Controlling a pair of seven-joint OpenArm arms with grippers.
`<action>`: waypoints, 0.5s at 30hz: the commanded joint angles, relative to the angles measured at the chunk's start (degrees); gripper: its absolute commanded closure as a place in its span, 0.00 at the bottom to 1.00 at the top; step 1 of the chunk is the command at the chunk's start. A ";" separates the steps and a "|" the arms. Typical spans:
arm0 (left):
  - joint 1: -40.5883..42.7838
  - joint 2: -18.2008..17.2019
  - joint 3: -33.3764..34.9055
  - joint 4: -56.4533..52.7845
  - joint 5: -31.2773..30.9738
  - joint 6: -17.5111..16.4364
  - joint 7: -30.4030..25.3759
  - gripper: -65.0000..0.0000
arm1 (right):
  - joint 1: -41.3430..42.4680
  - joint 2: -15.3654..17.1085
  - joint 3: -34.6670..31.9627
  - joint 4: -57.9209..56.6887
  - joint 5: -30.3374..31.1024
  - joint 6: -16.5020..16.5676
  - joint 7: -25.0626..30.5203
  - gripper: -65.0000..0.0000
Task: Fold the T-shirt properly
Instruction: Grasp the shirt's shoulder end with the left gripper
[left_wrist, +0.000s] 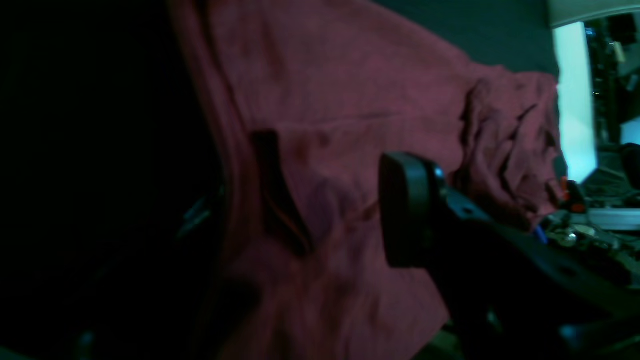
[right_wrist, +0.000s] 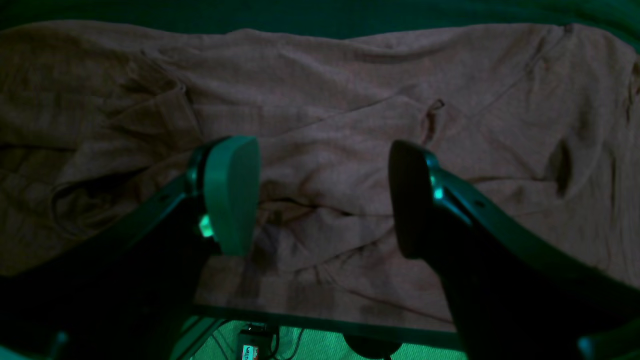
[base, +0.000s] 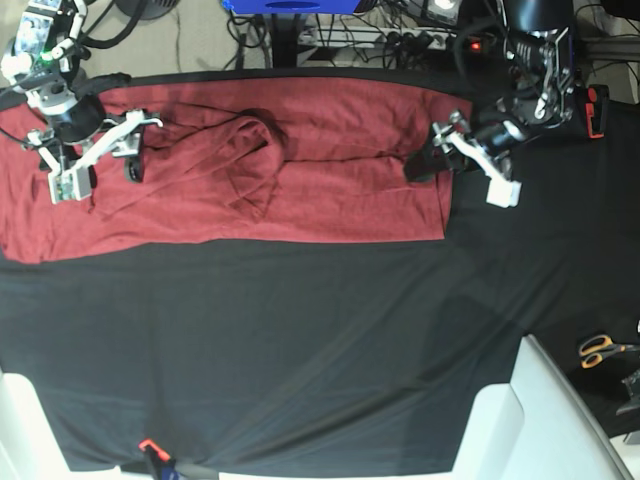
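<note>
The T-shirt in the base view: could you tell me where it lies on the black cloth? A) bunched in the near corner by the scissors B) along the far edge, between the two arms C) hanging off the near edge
B: the T-shirt is spread along the far edge of the black cloth, between the left gripper and the right gripper.

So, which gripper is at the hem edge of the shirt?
The left gripper, at the shirt's straight hem edge. The right gripper hovers over the rumpled sleeve end.

T-shirt (base: 300, 190) cloth hides left end effector's (left_wrist: 325, 210) second finger.
</note>
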 joint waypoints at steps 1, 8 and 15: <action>-0.17 -0.01 0.26 -0.87 2.82 1.21 2.75 0.58 | 0.15 0.21 0.06 0.90 0.82 0.08 1.28 0.40; -0.87 -0.01 -0.26 -1.48 2.82 1.21 2.75 1.00 | 0.15 0.21 0.50 0.90 0.82 0.08 1.28 0.40; -1.22 -2.03 -5.36 0.98 2.82 1.21 2.92 1.00 | 0.32 0.21 0.33 0.90 0.82 0.08 1.28 0.40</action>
